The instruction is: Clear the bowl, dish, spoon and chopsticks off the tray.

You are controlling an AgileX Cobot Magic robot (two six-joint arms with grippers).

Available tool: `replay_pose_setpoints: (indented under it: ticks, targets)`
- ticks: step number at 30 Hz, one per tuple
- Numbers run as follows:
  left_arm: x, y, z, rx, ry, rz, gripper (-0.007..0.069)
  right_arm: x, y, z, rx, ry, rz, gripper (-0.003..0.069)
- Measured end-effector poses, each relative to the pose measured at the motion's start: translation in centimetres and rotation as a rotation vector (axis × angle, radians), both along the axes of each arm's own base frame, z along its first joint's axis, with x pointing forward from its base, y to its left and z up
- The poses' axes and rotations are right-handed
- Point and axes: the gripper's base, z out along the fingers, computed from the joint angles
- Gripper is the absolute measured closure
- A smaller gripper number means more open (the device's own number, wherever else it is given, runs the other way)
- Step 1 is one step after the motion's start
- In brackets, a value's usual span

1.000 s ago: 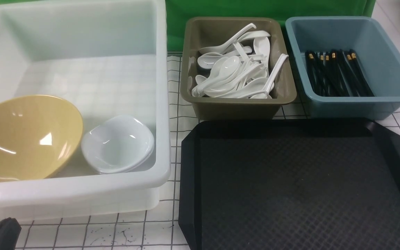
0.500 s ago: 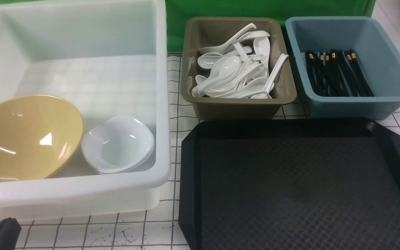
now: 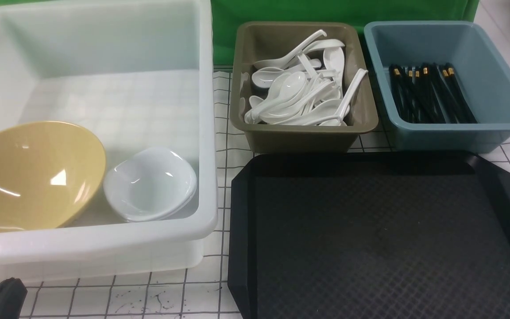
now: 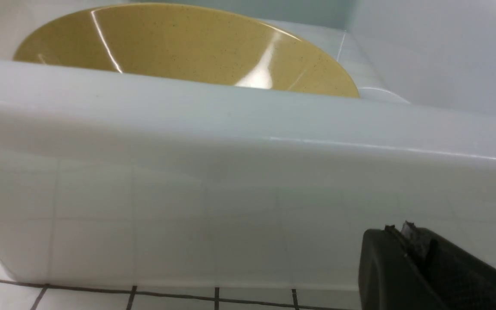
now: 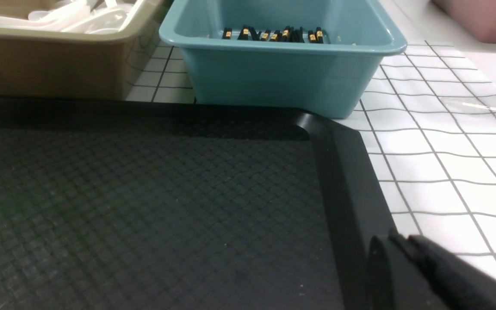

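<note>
**Tray bare, arms low at the near edge**

The big flat black plastic tray (image 3: 383, 239) with its diamond-textured floor carries nothing that I can see. The wide glossy mustard-yellow bowl (image 3: 29, 175) leans tilted inside the large translucent white tub (image 3: 104, 241), with small white squarish dishes (image 3: 151, 184) stacked just beside it. White ceramic soup spoons (image 3: 301, 91) lie heaped in the olive-brown tub (image 3: 303, 133), and the black chopsticks (image 3: 430, 93) with gold bands lie in the blue tub (image 3: 447, 133), their long axes running away from the robot.

The left gripper (image 4: 409, 241) sits low outside the white tub's near wall, jaws pressed together on nothing, the bowl just over that wall from it. The right gripper (image 5: 403, 247) hangs over the tray's right rim, toward its near end, jaws all but together and holding nothing; the chopstick tub lies ahead of it, beyond the far corner.

By my reckoning the clearing is done; no further pick seems called for, so neither arm has anything to reach for.

Everything stands on a white table covering (image 3: 148, 297) ruled with a dark grid, a green backdrop (image 3: 326, 11) behind.
</note>
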Motion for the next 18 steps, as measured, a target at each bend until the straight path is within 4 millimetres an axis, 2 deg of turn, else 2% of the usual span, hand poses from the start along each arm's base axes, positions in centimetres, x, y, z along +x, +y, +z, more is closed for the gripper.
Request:
replay_pose_setpoints:
  ticks: [18]
  targets:
    - [0.0, 0.0, -0.01, 0.0, 0.001, 0.0, 0.0636, 0.0, 0.0, 0.0, 0.0, 0.0, 0.0, 0.0559]
